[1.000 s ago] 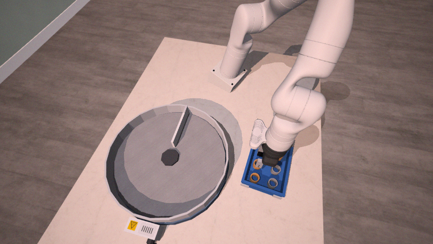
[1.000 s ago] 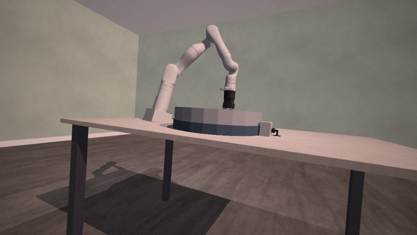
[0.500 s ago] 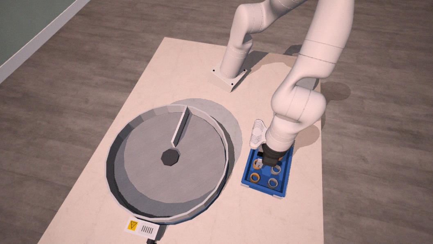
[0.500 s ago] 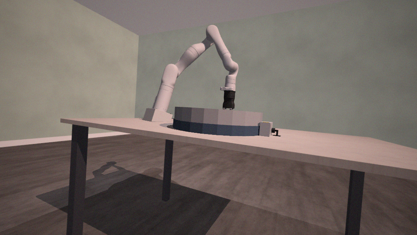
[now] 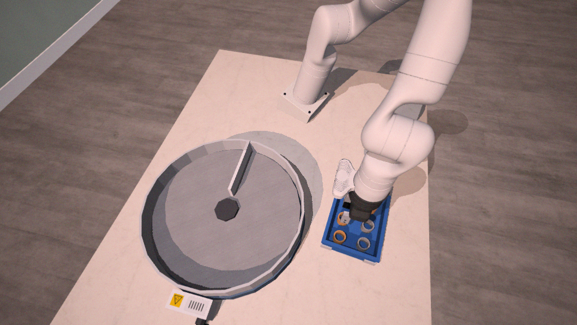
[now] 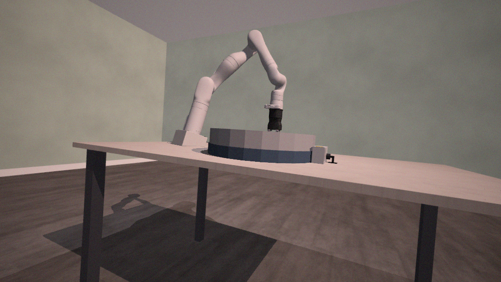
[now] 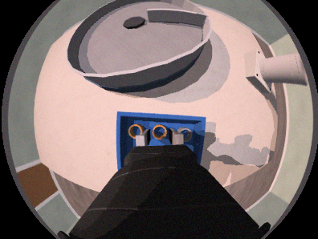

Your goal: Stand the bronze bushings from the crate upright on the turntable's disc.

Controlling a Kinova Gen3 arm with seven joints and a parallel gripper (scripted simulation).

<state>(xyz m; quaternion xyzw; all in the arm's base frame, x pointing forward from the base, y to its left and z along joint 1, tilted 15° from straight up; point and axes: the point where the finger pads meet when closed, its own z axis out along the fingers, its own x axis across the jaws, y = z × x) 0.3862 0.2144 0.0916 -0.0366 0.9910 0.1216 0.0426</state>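
- Task's thing: the middle bronze bushing (image 5: 338, 218) (image 7: 159, 125) stands in the crate, in the row nearer the turntable, and shows between the fingers in the wrist view.
- End effector: the gripper (image 5: 345, 212) (image 6: 273, 130) (image 7: 159, 134) points down at the crate, fingers apart; no grip is evident.
- Same row: an end bronze bushing (image 5: 339, 231) (image 7: 129, 131) stands on one side, a steel bushing (image 7: 188, 129) on the other.
- Other row: two steel bushings, the inner (image 5: 367, 231) and the outer (image 5: 358, 244), are visible; a bronze-coloured piece (image 5: 373, 211) shows partly behind the gripper.
- Container: the blue crate (image 5: 349, 252) (image 7: 161, 116) sits near the right edge of the tabletop (image 5: 363, 290) (image 6: 385, 171) (image 7: 80, 92), as the top view shows it.
- Destination: the turntable (image 5: 302, 202) (image 6: 254, 138) (image 7: 161, 68) lies toward the left edge; its disc (image 5: 258, 230) (image 7: 112, 44) bears no bushing.
- Step in hand, judged: lining up to pick the middle bushing.
- Next move, judged: confirm both fingers flank it, close without disturbing neighbours, lift above the walls, then set it upright, off the hub (image 5: 227, 209) (image 7: 133, 22).
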